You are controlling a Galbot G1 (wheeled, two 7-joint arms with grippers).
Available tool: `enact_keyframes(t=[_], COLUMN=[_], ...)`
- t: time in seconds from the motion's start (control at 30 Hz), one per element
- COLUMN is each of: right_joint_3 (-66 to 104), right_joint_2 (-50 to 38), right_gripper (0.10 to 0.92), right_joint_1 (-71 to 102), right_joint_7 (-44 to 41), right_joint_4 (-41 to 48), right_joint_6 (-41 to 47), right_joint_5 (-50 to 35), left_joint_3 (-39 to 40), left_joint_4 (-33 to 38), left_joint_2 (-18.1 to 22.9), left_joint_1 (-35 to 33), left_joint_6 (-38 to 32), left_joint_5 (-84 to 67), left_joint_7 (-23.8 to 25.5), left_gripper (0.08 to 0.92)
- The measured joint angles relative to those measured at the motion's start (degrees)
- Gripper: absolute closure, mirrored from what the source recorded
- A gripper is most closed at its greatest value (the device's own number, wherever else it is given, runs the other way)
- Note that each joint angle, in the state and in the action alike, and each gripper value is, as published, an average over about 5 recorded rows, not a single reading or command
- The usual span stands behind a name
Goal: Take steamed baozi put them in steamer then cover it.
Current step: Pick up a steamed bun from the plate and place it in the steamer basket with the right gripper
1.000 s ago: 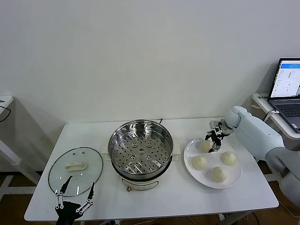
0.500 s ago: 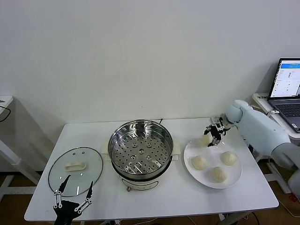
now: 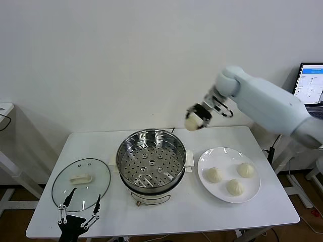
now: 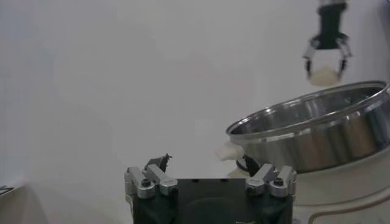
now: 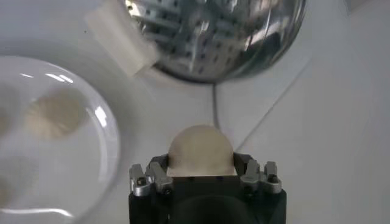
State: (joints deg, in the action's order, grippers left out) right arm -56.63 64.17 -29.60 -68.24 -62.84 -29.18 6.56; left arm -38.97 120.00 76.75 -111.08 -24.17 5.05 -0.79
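My right gripper is shut on one steamed baozi, a cream-white bun, and holds it in the air above the far right rim of the steamer. The right wrist view shows the baozi gripped between the jaws, with the steamer beyond. The steel steamer stands empty at the table's middle, its perforated tray bare. Three more baozi lie on the white plate to its right. The glass cover lies flat at the left. My left gripper waits open at the front edge, beside the cover.
A laptop stands on a side table at the far right. The steamer's cream side handle juts toward the plate. The left wrist view shows the steamer and the right gripper with its bun farther off.
My right gripper has lifted one baozi off the plate and carried it up and left toward the steamer. Three buns stay on the plate. The left arm has not moved.
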Motion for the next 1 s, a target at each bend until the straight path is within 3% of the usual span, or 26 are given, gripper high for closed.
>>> enact_keyframes(t=[0.5, 1.0], right_joint_3=[-6.0, -8.04], right_joint_2=[12.01, 17.33], right_gripper=[0.321, 0.314], right_joint_1=[-0.29, 4.54], right_joint_7=[-0.91, -1.13], right_joint_4=[-1.2, 2.51], right_joint_6=[-5.34, -5.35], right_joint_5=[4.52, 9.56], left_joint_3=[-0.2, -0.45], left_joint_4=[-0.23, 0.14], left_joint_2=[-0.01, 0.0], left_joint_1=[0.13, 0.05], left_joint_6=[-0.64, -0.5], left_joint_5=[-0.15, 0.01], left_joint_7=[-0.15, -0.93], left_gripper=[0.177, 0.177])
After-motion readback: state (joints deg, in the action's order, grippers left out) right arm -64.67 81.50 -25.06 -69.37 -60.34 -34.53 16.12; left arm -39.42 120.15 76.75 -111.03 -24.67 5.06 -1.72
